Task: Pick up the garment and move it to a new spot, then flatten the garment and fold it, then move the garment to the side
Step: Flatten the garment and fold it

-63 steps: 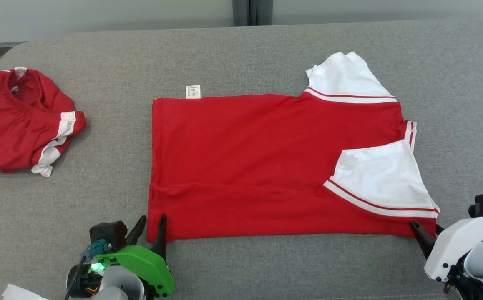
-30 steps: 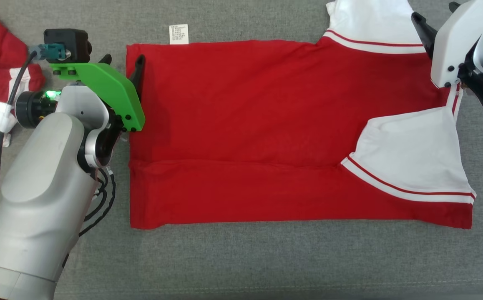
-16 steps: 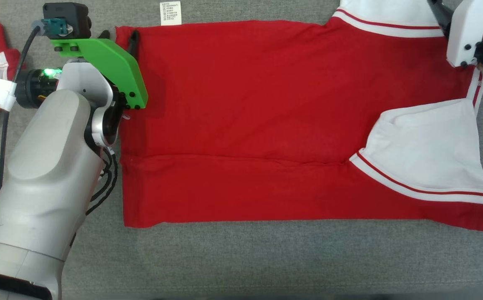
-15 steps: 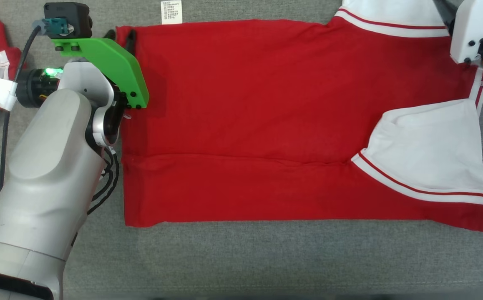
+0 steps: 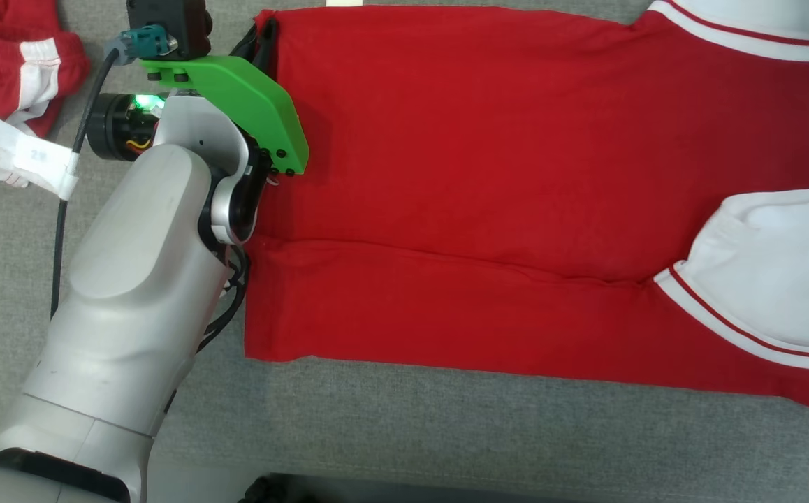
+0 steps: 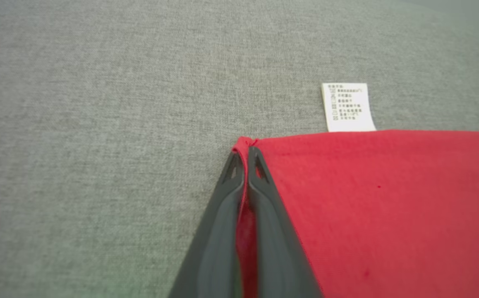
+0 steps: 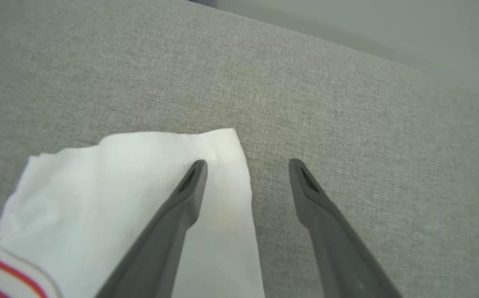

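The garment [image 5: 488, 181] is a red shirt with white, red-striped sleeves, lying flat on the grey cushion with its near strip folded over. My left gripper [image 5: 263, 31] sits at its far left corner. In the left wrist view that gripper [image 6: 245, 154] is shut on the red corner [image 6: 243, 145], with fabric pinched between the two dark fingers. My right gripper [image 7: 247, 165] stands open over the far sleeve [image 7: 140, 194]. Its left finger is above the white cloth, its right finger above bare cushion. A white sleeve [image 5: 782, 272] lies folded onto the shirt at the right.
A second red garment with white trim [image 5: 6, 70] lies crumpled at the far left. A white care label [image 6: 347, 106] pokes out past the shirt's far edge. Grey cushion [image 5: 446, 433] stretches along the near side. My left forearm [image 5: 132, 300] covers the lower left.
The left gripper has shut on the shirt's far left corner. The head camera has shifted, so the shirt sits further right and up. The right arm has left the head view.
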{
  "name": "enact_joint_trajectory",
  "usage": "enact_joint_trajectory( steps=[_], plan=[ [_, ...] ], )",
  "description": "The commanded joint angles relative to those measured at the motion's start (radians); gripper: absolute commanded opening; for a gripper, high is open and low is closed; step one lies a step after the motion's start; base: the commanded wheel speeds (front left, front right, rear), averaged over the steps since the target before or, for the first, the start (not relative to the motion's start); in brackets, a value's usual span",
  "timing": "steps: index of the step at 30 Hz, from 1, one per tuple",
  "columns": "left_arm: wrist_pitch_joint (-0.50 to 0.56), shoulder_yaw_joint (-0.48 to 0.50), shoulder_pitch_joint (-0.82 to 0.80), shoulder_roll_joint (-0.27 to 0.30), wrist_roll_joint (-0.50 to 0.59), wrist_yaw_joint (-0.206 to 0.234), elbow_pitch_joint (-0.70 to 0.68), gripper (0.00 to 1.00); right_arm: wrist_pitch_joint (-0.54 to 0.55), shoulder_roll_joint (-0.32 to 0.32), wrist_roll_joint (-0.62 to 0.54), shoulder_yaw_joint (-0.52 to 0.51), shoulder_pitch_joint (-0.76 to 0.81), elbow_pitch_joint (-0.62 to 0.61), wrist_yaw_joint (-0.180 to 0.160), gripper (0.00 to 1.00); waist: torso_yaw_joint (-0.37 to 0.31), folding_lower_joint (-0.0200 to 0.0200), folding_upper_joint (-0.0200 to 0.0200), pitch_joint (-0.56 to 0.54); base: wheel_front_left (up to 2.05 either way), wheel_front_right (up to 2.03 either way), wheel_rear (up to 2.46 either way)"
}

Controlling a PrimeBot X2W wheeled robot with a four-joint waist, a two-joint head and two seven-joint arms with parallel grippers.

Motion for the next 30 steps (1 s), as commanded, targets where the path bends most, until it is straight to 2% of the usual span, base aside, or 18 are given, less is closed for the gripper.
enact_joint_trajectory(
  steps=[1, 6, 8, 10, 14, 17, 22, 30],
  plan=[
    [0.014, -0.026, 0.031, -0.022, -0.002, -0.013, 0.027, 0.00, 0.007, 0.000, 0.013, 0.007, -0.016, 0.011, 0.000, 1.00, 0.037, 0.0000, 0.0000, 0.034, 0.00, 0.00, 0.00],
    [-0.014, -0.031, 0.020, -0.036, -0.004, -0.027, 0.045, 0.00, 0.037, -0.001, 0.019, 0.041, 0.001, 0.062, 0.000, 1.00, 0.054, 0.0000, 0.0000, 0.045, 0.00, 0.00, 0.00],
    [-0.034, -0.021, 0.016, -0.042, -0.010, -0.023, 0.058, 0.00, 0.041, 0.013, 0.039, 0.042, 0.018, 0.085, 0.000, 0.00, 0.055, 0.0000, 0.0000, 0.041, 0.00, 0.00, 0.00],
    [-0.057, -0.013, 0.012, -0.040, -0.008, -0.023, 0.072, 0.00, 0.047, 0.019, 0.044, 0.044, 0.039, 0.101, 0.000, 0.00, 0.049, 0.0000, 0.0000, 0.031, 0.00, 0.00, 0.00],
    [-0.140, 0.009, -0.006, -0.021, 0.009, -0.019, 0.093, 0.00, -0.070, 0.006, 0.005, 0.002, 0.030, 0.093, -0.001, 0.00, 0.031, 0.0000, 0.0000, 0.003, 0.00, 0.00, 0.00],
    [-0.202, 0.019, -0.017, -0.015, 0.015, -0.018, 0.110, 0.00, -0.153, 0.028, -0.015, -0.018, 0.022, 0.095, -0.001, 0.00, 0.012, 0.0000, 0.0000, -0.024, 0.00, 0.00, 0.00],
    [-0.267, 0.015, -0.028, -0.003, 0.032, -0.037, 0.144, 0.00, -0.279, 0.046, -0.025, -0.025, 0.024, 0.110, -0.001, 0.00, -0.021, 0.0000, 0.0000, -0.078, 0.00, 0.00, 0.00],
    [-0.325, -0.002, -0.002, 0.010, 0.043, -0.079, 0.197, 0.00, -0.368, 0.079, 0.006, -0.006, 0.076, 0.148, -0.001, 0.00, -0.066, 0.0000, 0.0000, -0.161, 0.00, 0.00, 0.00]
  ],
)
